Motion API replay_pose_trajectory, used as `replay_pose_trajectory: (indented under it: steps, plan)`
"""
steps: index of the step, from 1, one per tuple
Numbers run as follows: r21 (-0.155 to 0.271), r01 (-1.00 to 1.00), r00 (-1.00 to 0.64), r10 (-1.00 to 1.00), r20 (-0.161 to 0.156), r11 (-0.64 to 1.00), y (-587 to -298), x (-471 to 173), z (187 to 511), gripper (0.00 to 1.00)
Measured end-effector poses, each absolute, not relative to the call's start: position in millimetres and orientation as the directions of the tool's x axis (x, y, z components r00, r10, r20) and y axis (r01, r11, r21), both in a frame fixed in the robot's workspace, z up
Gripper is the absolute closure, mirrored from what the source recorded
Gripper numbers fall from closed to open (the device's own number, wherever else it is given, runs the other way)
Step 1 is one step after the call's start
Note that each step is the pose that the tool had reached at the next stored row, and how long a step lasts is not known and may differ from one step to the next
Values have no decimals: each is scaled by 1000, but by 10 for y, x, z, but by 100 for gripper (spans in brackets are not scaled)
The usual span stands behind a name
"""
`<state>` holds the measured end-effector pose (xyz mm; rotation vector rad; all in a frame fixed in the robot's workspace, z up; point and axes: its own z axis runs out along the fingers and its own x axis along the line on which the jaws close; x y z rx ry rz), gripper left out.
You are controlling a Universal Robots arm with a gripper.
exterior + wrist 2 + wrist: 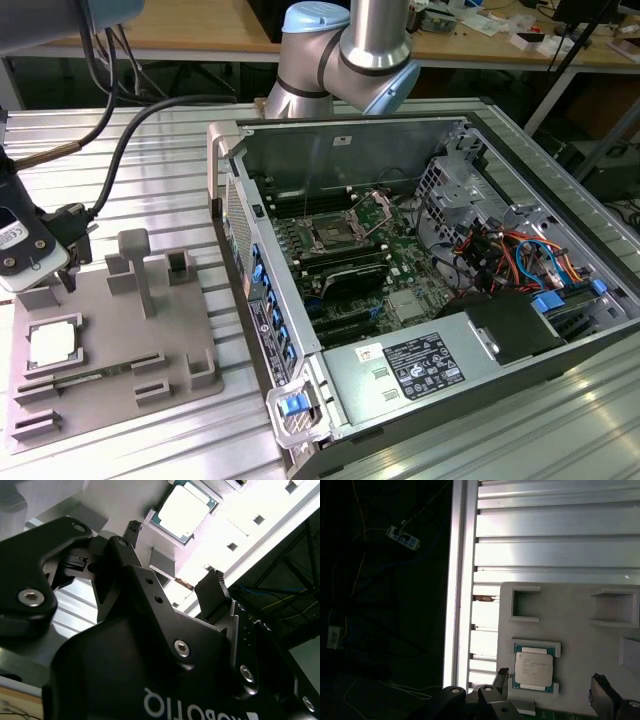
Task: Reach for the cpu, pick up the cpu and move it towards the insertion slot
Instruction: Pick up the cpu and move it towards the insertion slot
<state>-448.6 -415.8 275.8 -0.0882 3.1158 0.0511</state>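
The cpu (52, 343) lies flat, pale top up, in a frame on the grey fixture plate (120, 385) at the exterior view's left. My gripper (60, 275) hangs just above and behind it, open, with nothing between its fingers. In the second wrist view the cpu (184, 511) (533, 668) sits a little off the gap between the black fingertips (216, 586) (603, 689), apart from them. The insertion slot (333, 235), a shiny metal frame with a dark centre, sits on the green board inside the open computer case.
The open computer case (420, 290) takes up the middle and the exterior view's right. Grey uprights (135, 262) rise from the fixture plate close to the gripper. Black cables (130, 130) trail over the slatted aluminium table (150, 140). The table's edge (457, 580) lies near the plate.
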Motion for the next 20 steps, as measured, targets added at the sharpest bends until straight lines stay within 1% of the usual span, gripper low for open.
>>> replay_pose_trajectory:
  steps: [20]
  plan:
    - [29, -55, -998, -54, -24, 998, -4223, -4501, 2411, 27]
